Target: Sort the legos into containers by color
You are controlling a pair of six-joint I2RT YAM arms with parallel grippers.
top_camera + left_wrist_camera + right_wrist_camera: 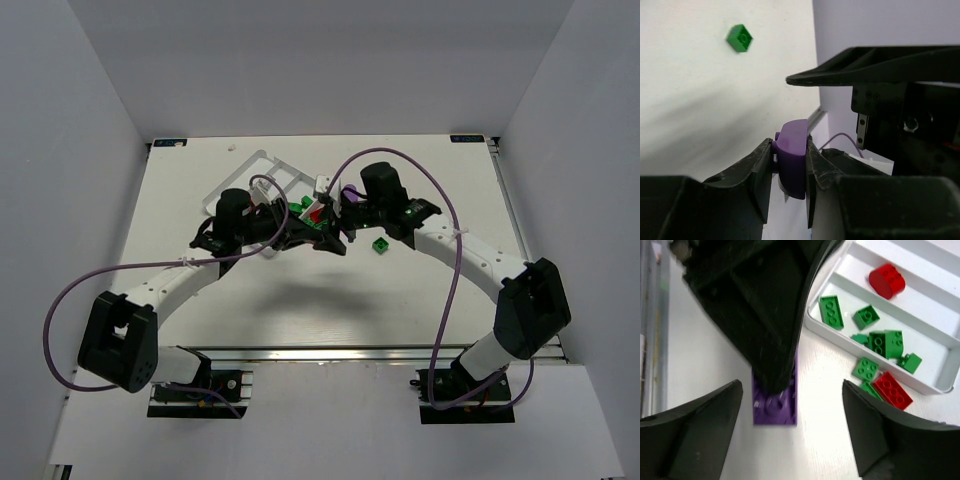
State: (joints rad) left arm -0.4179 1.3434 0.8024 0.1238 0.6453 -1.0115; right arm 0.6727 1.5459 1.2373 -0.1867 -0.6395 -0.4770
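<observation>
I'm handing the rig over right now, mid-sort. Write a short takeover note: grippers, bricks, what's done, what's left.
Left gripper: shut on a rounded purple brick.
Right gripper: open, empty, fingers around that same purple brick in the air.
Done: several green bricks in one compartment of the tray, a round red brick in the next.
Left: bin the purple brick; a red brick and a green brick lie just outside the tray; a lone green brick lies apart.

right gripper [792, 392]: fingers spread wide | purple brick [776, 409]: held in the air by left gripper, between them | tray [940, 305]: green legos [831, 311], round red lego [886, 280] in neighbouring compartments
</observation>
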